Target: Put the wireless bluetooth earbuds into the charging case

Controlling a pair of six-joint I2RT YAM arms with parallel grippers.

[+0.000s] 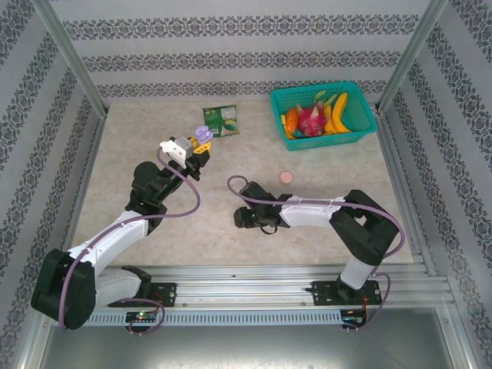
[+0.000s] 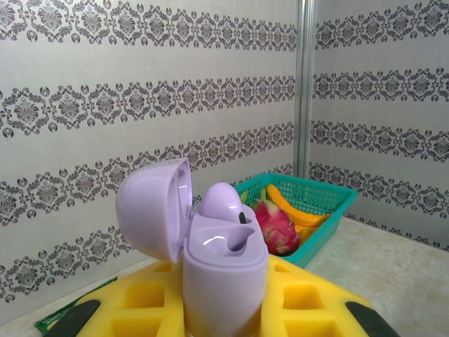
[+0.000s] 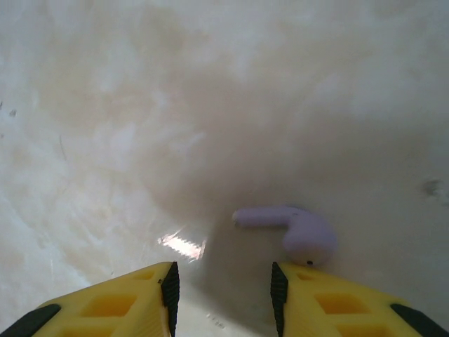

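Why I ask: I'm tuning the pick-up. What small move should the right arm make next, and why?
Probably nudge the right fingers forward and slightly sideways, then close. They stand open and empty over the table, and the earbud lies just beyond their tips, offset toward one finger rather than in the gap. The left fingers hold the open case ready.

The basket [image 1: 330, 137] is teal. Left of the basket, the packet [image 1: 221, 121] is green and the charging case [image 2: 224, 274] lavender. The earbud [image 3: 291, 228] is lavender. The table [image 1: 138, 154] is mottled beige; the walls [image 1: 246, 46] carry grey damask bands.
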